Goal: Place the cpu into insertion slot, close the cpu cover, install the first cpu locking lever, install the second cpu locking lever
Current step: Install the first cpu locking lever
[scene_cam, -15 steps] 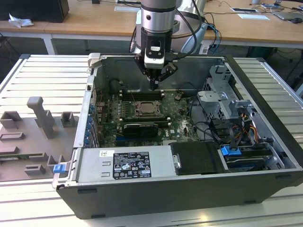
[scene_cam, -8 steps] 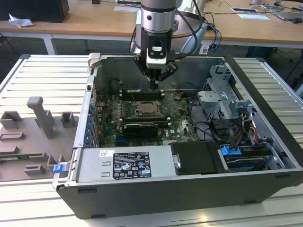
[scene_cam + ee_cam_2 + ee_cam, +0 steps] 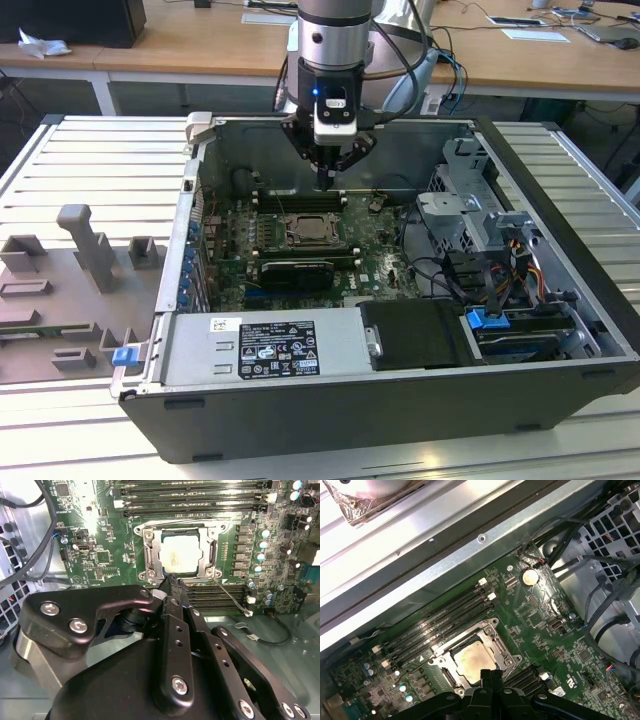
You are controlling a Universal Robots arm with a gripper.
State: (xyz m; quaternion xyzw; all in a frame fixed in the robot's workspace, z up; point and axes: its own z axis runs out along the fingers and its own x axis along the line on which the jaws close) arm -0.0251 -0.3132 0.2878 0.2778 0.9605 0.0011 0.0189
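The cpu (image 3: 181,554) lies flat in the insertion slot (image 3: 141,574), pale silver face up, also seen in the first wrist view (image 3: 472,662). The cpu cover (image 3: 177,530) is folded down over it as a silver frame around the chip. A thin wire lever (image 3: 230,595) sticks out slantwise from one corner of the socket, over the memory slots. My gripper (image 3: 326,180) hangs above the board just behind the socket (image 3: 310,232), fingers pressed together with nothing between them. In both wrist views its tip (image 3: 169,581) (image 3: 490,674) sits at the socket's edge.
The open computer case holds long black memory slots (image 3: 195,490), a black graphics card (image 3: 295,272), a power supply with a white label (image 3: 270,350), and a drive cage (image 3: 480,215) with cables (image 3: 450,270). A grey fixture (image 3: 90,250) stands outside at the exterior view's left.
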